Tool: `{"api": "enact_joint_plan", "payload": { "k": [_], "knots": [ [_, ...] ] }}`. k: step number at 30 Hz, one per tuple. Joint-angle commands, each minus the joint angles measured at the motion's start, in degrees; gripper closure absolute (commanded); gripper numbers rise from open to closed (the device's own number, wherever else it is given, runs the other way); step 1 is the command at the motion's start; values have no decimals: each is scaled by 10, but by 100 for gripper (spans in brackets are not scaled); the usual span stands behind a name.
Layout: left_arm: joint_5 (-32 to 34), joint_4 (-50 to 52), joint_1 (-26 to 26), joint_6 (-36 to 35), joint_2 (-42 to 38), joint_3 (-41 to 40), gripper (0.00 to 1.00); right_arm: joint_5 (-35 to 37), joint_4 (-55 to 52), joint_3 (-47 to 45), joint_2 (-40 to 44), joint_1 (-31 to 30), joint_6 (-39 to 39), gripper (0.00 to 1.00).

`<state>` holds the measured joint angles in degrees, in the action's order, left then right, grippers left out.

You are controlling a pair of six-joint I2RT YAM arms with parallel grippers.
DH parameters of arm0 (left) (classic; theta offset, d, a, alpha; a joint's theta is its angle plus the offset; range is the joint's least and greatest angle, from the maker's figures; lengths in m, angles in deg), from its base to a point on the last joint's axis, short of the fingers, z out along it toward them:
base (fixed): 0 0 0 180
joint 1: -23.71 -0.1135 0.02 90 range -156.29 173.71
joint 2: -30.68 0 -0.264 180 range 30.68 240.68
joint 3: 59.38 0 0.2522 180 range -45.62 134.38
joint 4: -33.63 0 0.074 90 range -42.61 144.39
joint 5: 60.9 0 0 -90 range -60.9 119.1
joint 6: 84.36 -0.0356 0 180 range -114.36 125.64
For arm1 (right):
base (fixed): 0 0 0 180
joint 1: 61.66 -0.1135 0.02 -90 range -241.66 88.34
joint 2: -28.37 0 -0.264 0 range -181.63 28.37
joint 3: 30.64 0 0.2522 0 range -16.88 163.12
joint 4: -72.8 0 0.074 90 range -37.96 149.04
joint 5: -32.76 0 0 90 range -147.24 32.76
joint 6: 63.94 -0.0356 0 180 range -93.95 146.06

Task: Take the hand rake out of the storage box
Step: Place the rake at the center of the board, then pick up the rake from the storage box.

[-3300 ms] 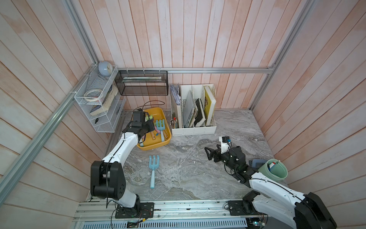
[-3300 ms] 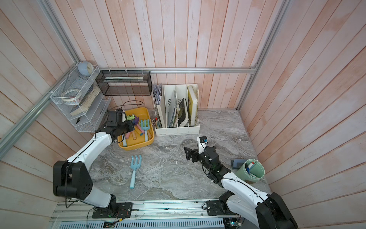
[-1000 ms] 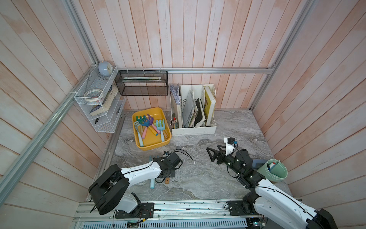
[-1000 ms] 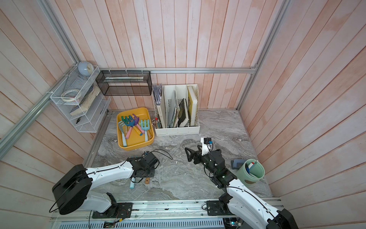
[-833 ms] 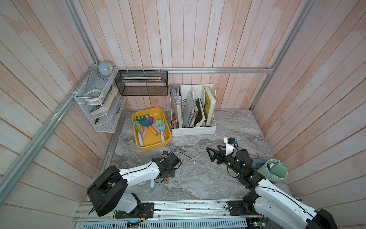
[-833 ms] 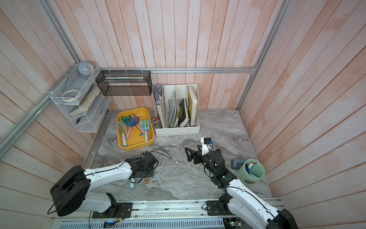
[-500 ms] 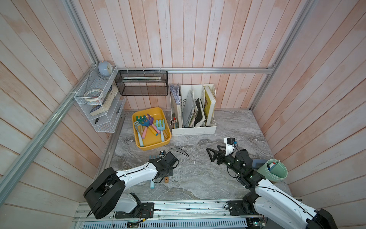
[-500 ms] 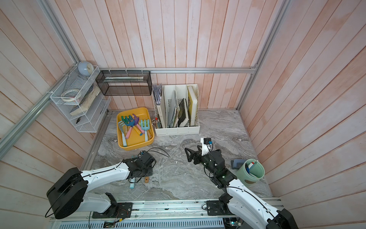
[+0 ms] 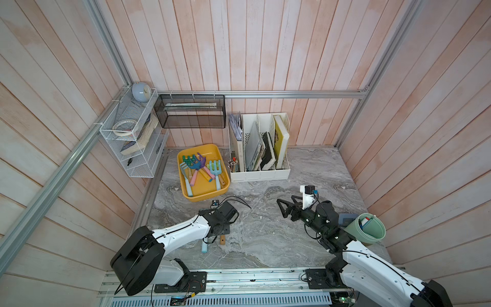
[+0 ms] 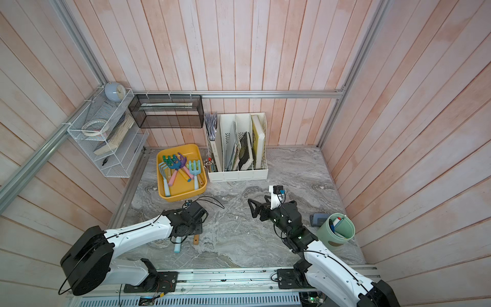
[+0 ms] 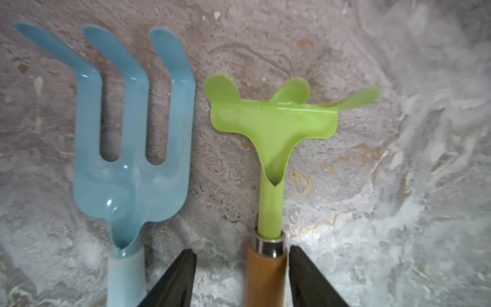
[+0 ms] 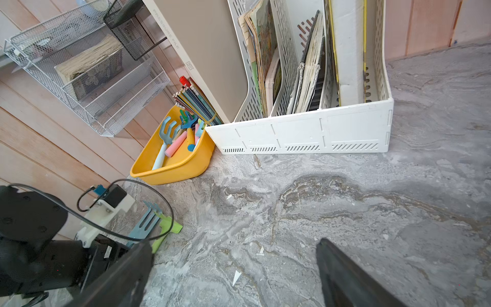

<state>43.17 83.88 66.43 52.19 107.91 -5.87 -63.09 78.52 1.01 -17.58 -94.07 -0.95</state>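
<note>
Hand rake [image 11: 271, 127] on floor [image 11: 398, 186], left hand [image 11: 241, 251] spread astride it

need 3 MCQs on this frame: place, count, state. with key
1. Where is the green rake relative to the storage box?
A inside it
B outside, on the tabletop beside the blue fork
C balanced on its rim

2. How many prongs has the blue fork?
A two
B three
C five

3. The right pincer is:
A shut on a rake
B shut, empty
C open, empty

Key: 1 B, both lie side by side on the marble; 2 B, three prongs show; 3 C, its jaws stand wide apart with nothing between.
</note>
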Motion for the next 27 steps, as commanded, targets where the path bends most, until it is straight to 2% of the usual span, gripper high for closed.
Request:
{"api": "enact_joint_plan", "payload": {
  "k": [1, 12, 14, 17, 20, 23, 27],
  "knots": [
    [28, 38, -6, -8, -24, 24, 39, -5, 3, -9, 6, 1, -5, 2],
    [26, 19, -25, -24, -4, 46, 39, -3, 5, -11, 6, 1, -2, 2],
    [30, 24, -56, -48, -6, 70, 39, -2, 5, -11, 6, 2, -2, 2],
    [18, 9, -138, -103, -14, 112, 39, -1, 5, -11, 5, 1, 1, 2],
    [41, -21, -205, -142, 8, 167, 39, 0, 6, -11, 2, 1, 8, 2],
    [15, -47, -269, -179, 85, 234, 44, 7, 6, -9, -4, 2, 13, 2],
    [7, -55, -324, -224, 210, 331, 51, 8, 15, -8, -19, 2, 20, 2]
  ]
}}
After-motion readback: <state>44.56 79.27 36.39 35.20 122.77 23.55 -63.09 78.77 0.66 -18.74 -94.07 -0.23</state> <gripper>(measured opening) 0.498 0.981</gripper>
